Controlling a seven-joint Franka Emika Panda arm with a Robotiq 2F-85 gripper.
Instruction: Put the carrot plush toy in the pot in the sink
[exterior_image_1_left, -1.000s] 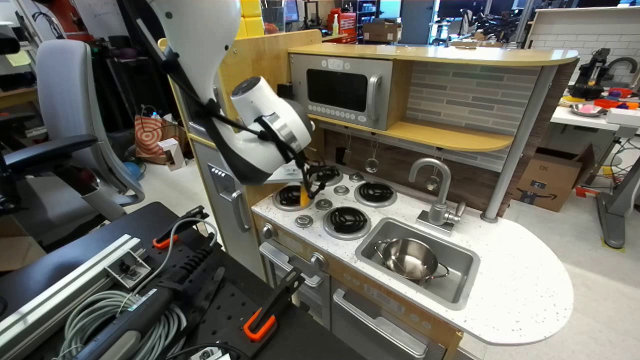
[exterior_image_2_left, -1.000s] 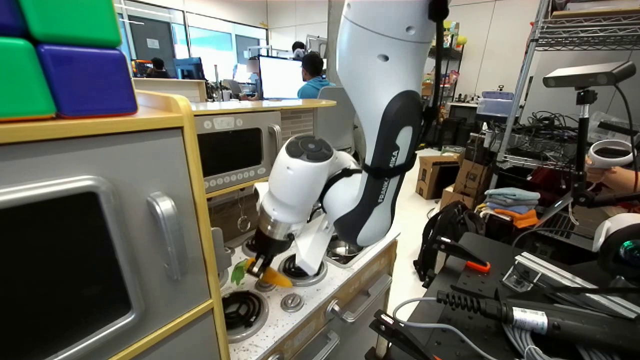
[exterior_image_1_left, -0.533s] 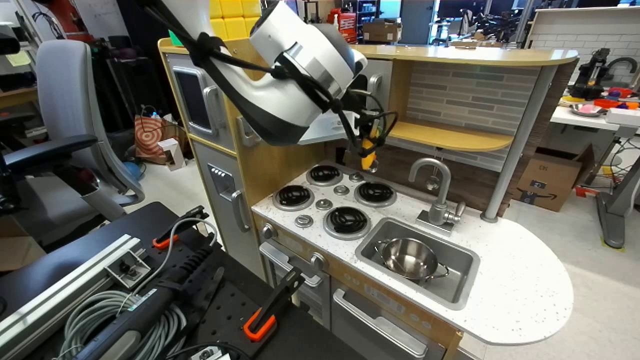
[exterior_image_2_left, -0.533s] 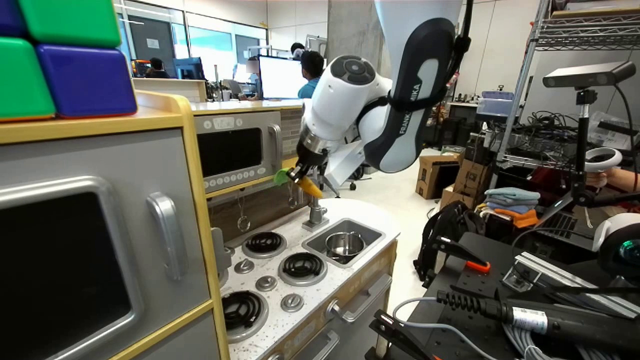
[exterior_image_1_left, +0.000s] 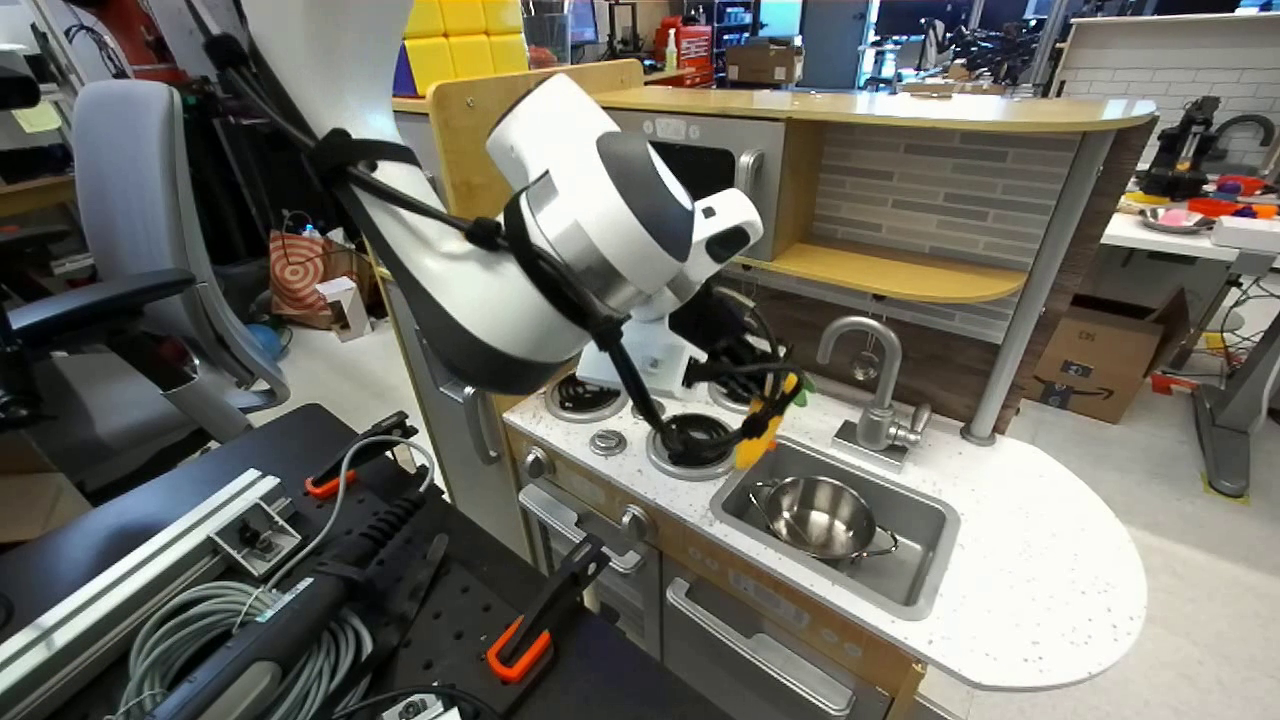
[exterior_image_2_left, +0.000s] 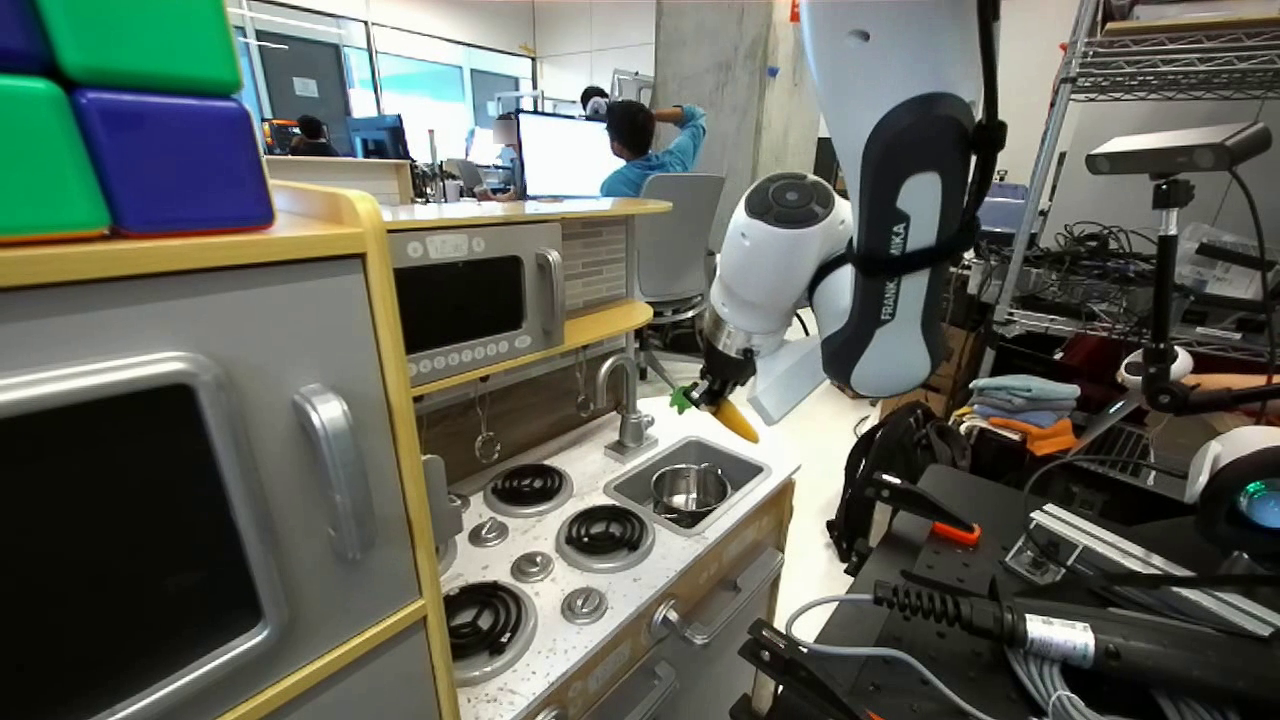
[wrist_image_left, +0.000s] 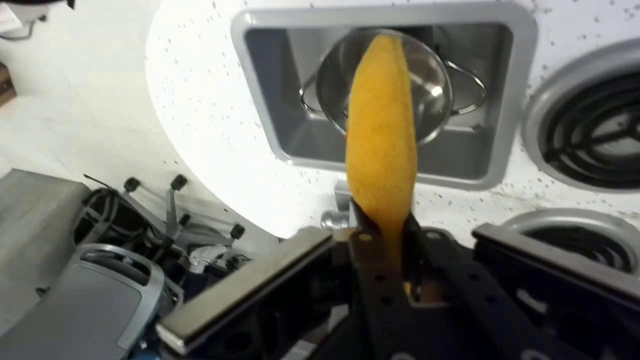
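The carrot plush toy is yellow-orange with a green leafy end. It shows in both exterior views (exterior_image_1_left: 757, 447) (exterior_image_2_left: 738, 421) and fills the middle of the wrist view (wrist_image_left: 382, 130). My gripper (wrist_image_left: 383, 217) is shut on its narrower part by the green end, which is hidden in the wrist view. The gripper (exterior_image_2_left: 708, 390) holds the toy in the air, tilted, with the orange tip lower. The shiny silver pot (exterior_image_1_left: 820, 515) (exterior_image_2_left: 690, 490) sits inside the grey sink (exterior_image_1_left: 942, 560). In the wrist view, the toy's tip overlaps the pot (wrist_image_left: 431, 85).
The silver faucet (exterior_image_1_left: 880, 375) stands behind the sink, close to the gripper's height. Black burners (exterior_image_2_left: 605, 535) and knobs lie beside the sink. A yellow shelf (exterior_image_1_left: 900, 272) and the toy microwave (exterior_image_2_left: 470, 300) are above the counter's back.
My arm has carried the held toy from over the burners, up, then across toward the sink and forward. Pot and sink have not moved.
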